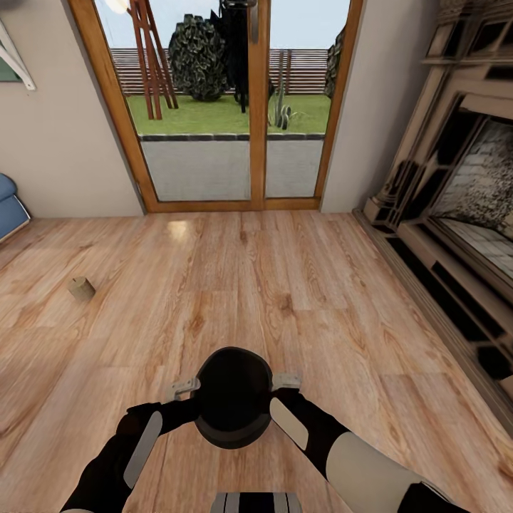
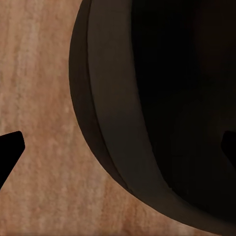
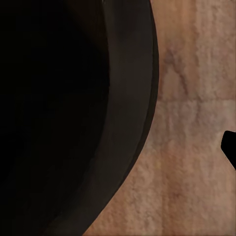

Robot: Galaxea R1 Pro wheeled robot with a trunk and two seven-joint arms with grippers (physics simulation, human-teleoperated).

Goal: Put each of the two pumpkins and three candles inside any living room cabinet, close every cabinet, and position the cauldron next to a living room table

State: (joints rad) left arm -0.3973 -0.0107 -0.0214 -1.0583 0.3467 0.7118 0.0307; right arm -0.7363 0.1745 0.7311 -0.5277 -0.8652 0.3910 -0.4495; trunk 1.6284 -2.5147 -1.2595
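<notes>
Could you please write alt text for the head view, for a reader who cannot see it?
Both arms hold a black cauldron between them above a wooden floor, the left gripper and right gripper at its opposite sides. A pale candle lies on the floor to the left, glass patio doors stand ahead, and a fireplace is at right.

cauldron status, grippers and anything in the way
Left gripper and right gripper clamped on opposite sides of the cauldron, above the wood floor. One candle lying on floor, ahead left. Path ahead open.
</notes>
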